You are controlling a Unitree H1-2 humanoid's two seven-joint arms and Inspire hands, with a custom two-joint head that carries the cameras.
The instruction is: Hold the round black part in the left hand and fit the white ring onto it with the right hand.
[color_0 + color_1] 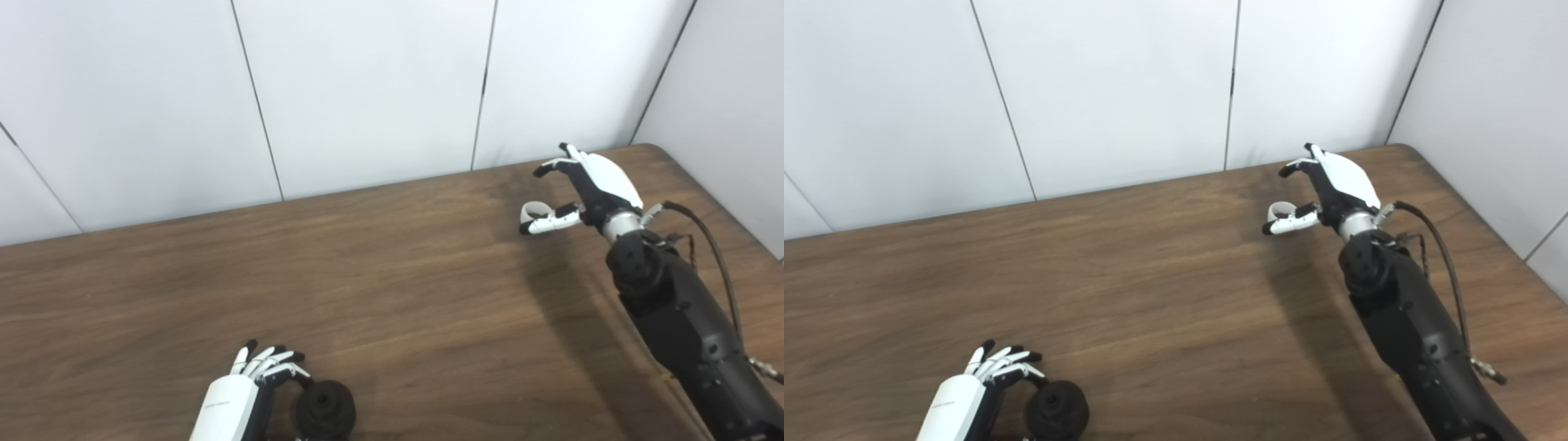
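A round black part sits at the bottom edge of the frame, left of centre, on a dark wooden table. The left hand rises from the lower left corner just beside it, fingers curled over the part's left side; whether they actually grip it cannot be told from either eye view, as the contact lies at the frame's edge and is partly hidden.

Well apart, in the upper right of the frame, the white ring lies near the table's far edge. The right hand hovers at the ring, thumb stretched out low just beside it and the other fingers arched above, spread apart rather than pressed together. The thumb appears to touch or overlap the ring, yet no pinch on it is visible. The hand's black forearm runs down to the lower right corner, a cable looping along its outer side.

White wall panels fill the upper half of the frame behind the table.
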